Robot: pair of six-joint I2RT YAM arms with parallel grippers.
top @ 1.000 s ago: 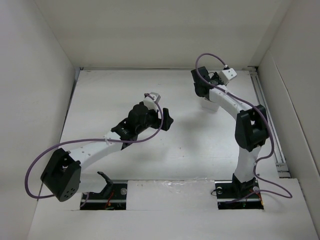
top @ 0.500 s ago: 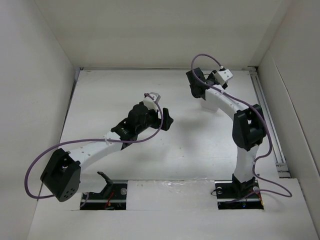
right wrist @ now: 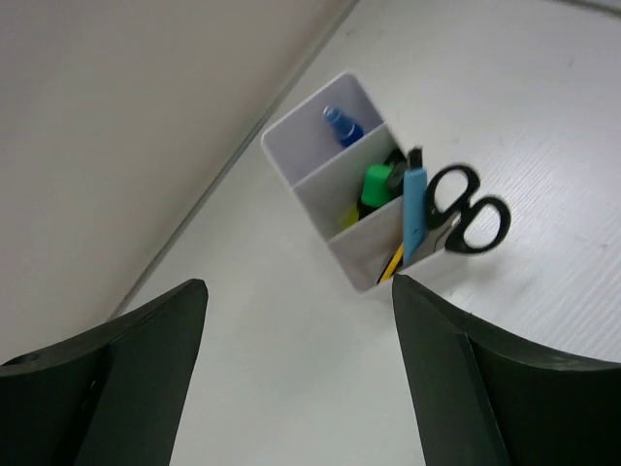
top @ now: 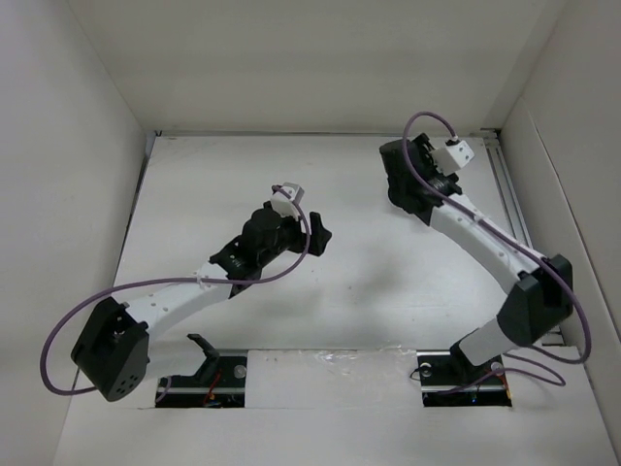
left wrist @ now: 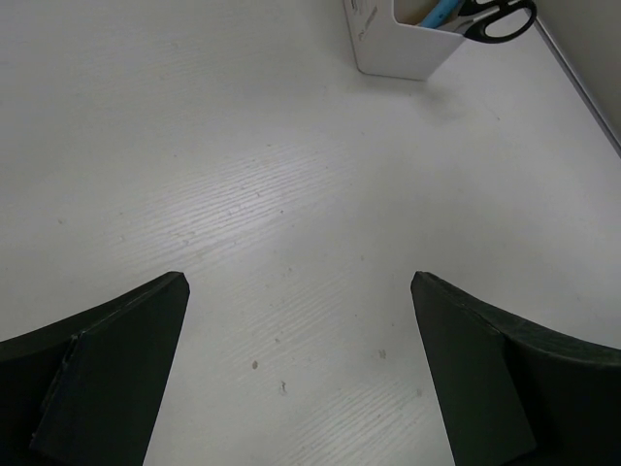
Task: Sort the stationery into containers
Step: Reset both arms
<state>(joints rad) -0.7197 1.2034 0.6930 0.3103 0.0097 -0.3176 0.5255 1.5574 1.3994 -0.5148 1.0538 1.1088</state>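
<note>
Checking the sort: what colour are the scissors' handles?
Black; the scissors show best in the right wrist view.

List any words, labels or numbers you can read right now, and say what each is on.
No text can be read in any view.
Container: faint print on its side wall in the left wrist view, too small to read.
Scissors: no marking shows; the right wrist view is slightly blurred.
</note>
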